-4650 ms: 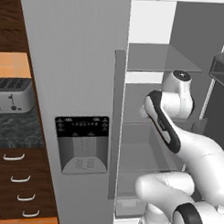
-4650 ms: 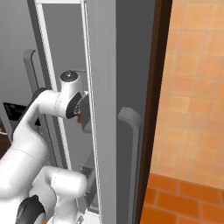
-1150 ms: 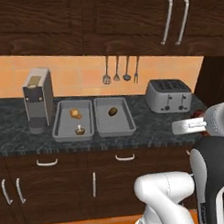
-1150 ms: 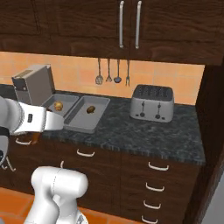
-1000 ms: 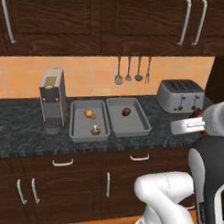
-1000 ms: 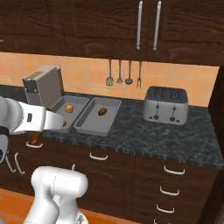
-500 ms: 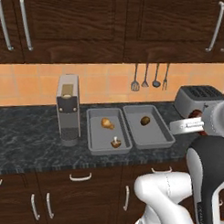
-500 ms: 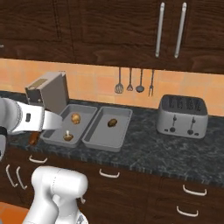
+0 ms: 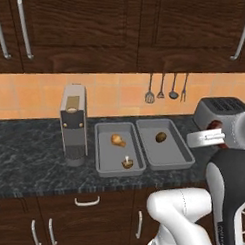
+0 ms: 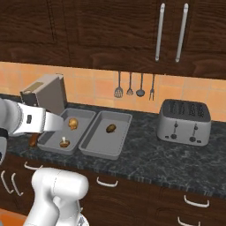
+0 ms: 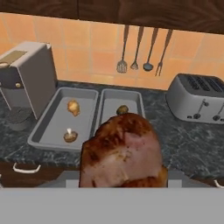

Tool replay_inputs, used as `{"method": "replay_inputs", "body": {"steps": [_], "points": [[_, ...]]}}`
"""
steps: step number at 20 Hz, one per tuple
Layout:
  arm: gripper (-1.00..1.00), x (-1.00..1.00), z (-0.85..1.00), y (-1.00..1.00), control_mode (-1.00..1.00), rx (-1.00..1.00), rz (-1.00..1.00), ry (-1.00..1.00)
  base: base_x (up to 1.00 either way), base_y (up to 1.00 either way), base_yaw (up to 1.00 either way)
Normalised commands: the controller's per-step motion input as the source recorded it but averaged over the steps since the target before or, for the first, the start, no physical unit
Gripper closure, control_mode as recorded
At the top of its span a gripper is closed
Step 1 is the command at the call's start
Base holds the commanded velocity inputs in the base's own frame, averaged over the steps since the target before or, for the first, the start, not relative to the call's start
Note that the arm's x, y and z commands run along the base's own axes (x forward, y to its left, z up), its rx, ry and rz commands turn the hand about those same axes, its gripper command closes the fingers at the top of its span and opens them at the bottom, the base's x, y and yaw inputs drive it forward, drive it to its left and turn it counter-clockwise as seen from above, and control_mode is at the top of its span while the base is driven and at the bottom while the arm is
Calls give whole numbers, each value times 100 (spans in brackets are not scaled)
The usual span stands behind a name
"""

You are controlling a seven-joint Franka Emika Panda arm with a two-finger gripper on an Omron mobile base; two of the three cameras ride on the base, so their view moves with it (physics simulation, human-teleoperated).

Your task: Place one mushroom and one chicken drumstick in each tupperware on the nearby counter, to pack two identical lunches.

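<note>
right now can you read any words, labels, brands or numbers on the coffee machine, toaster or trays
No readable text anywhere in these pictures.
coffee machine: plain grey, with a tan panel on top and no lettering.
toaster: small dark knobs, no legible marks.
trays: bare grey, no labels.

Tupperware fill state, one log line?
left tupperware: chicken drumstick + mushroom | right tupperware: lone mushroom | second drumstick: carried, unplaced

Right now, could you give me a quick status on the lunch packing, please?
Gripper shut on chicken drumstick. Left tupperware holds drumstick and mushroom. Right tupperware holds one brown item. Path open.
</note>
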Motion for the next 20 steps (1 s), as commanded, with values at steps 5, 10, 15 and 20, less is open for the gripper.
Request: {"method": "replay_inputs", "body": {"steps": [5, 10, 15, 20], "points": [[100, 2, -25, -15, -100, 5, 5, 1, 4, -8, 4], [100, 51, -62, -12, -100, 5, 2, 2, 0, 0, 0], [100, 62, -34, 13, -100, 0, 0, 2, 0, 0, 0], [100, 27, -33, 0, -100, 0, 0, 0, 0, 0, 0]]}}
